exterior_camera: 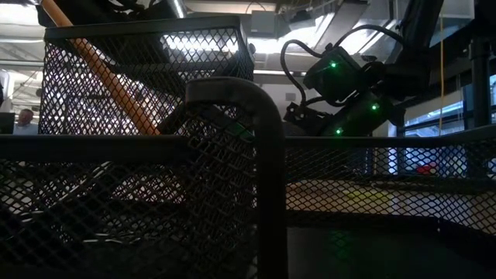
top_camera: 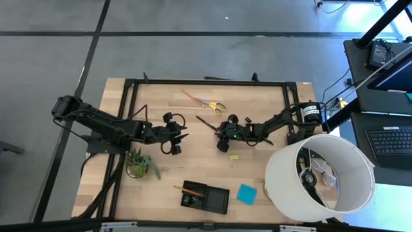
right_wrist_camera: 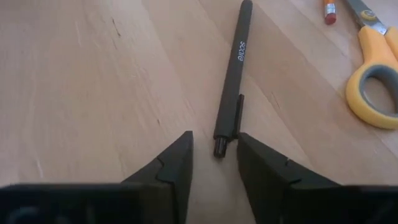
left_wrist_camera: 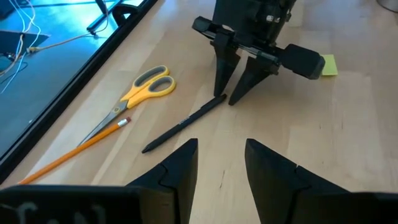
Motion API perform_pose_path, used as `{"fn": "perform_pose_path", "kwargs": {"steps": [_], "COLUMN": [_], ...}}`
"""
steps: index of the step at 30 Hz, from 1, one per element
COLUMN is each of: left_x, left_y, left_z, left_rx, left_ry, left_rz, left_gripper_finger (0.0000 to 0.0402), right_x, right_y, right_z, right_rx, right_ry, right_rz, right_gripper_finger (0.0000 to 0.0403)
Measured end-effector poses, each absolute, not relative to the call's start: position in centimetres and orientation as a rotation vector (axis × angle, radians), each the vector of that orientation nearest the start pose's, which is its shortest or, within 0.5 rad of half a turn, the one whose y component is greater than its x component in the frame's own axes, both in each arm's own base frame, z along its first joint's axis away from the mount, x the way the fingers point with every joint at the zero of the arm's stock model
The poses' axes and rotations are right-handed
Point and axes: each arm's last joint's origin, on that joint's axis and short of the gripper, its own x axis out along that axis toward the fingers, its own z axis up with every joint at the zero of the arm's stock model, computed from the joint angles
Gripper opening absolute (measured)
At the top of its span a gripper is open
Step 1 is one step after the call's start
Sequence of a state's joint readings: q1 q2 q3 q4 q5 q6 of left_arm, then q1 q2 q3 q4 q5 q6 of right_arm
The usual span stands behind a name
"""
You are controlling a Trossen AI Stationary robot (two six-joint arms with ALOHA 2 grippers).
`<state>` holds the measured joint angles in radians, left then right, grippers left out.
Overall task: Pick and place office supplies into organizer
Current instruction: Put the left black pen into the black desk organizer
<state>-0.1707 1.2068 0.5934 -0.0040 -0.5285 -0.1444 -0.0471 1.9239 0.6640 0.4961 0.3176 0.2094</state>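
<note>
Wooden tabletop (top_camera: 193,167) fills mid-frame; the organizer's (exterior_camera: 155,155) mesh blocks most of the low view. My right gripper (right_wrist_camera: 214,149) is spread around a black pen's (right_wrist_camera: 233,81) end at centre — scissors (right_wrist_camera: 373,74) are cut off nearby. My left gripper (left_wrist_camera: 221,158) waits left of centre, spread.

- The pen (right_wrist_camera: 233,68) between the right gripper's (right_wrist_camera: 214,152) dark fingertips was matte black with small pale lettering.
- The scissors (left_wrist_camera: 138,96) beyond the pen had yellow handles and grey blades.
- The pencil (left_wrist_camera: 74,149) beside them was orange with a red tip.
- The small block (left_wrist_camera: 328,65) behind the right gripper was yellow.
- The note pad (top_camera: 245,194) was bright blue.
- The organizer (top_camera: 215,200) was black mesh.
- The table (top_camera: 257,103) was pale, streaked wood.
</note>
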Motion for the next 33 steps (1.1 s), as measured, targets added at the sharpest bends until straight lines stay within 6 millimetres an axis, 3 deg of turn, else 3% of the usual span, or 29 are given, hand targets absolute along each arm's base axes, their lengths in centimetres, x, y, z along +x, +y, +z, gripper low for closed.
{"fn": "perform_pose_path", "kwargs": {"steps": [21,27,33], "left_x": [23.6,23.6,23.6], "left_y": [-2.6,-2.6,-2.6], "left_z": [20.5,20.5,20.5], "left_rx": [0.046,0.046,0.046], "left_ry": [0.55,0.55,0.55], "left_rz": [0.395,0.395,0.395], "left_gripper_finger": [0.0127,0.0127,0.0127], "right_x": [31.1,31.1,30.7], "right_y": [-2.4,-2.4,-2.2], "right_z": [7.0,7.1,8.6], "right_rx": [0.082,0.072,0.035], "right_ry": [0.731,0.729,0.734], "right_rz": [-0.426,-0.418,-0.384], "right_gripper_finger": [0.0017,0.0012,0.0012]}}
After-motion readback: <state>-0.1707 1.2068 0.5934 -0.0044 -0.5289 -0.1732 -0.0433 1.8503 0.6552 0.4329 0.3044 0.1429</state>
